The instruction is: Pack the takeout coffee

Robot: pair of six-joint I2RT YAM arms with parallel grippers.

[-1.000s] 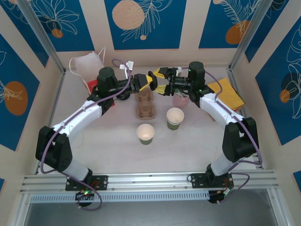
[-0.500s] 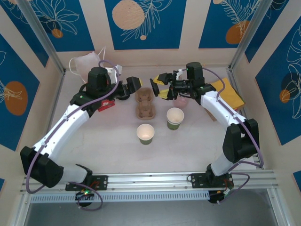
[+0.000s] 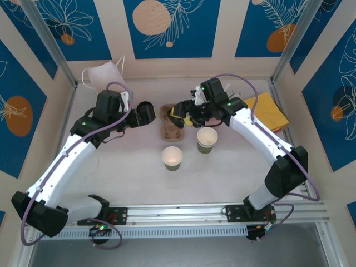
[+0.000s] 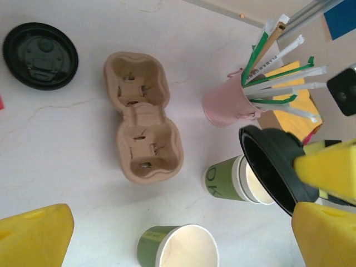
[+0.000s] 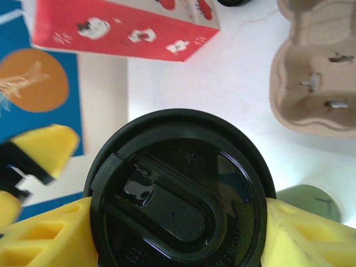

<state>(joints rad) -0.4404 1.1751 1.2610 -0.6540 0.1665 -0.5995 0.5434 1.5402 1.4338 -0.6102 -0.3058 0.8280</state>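
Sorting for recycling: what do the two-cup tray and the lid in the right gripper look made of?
Tray: probably moulded paper pulp, matte tan, with a fibrous, soft-edged surface. Lid: likely black plastic, semi-gloss, with sharp embossed ridges and bright highlights.

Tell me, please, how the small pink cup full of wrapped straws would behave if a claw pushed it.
The small pink cup would probably tip easily, since its long wrapped straws lean out past one side of the rim. It looks light, so a nudge would likely slide it over the smooth white table. The loose straws might shift or spill.
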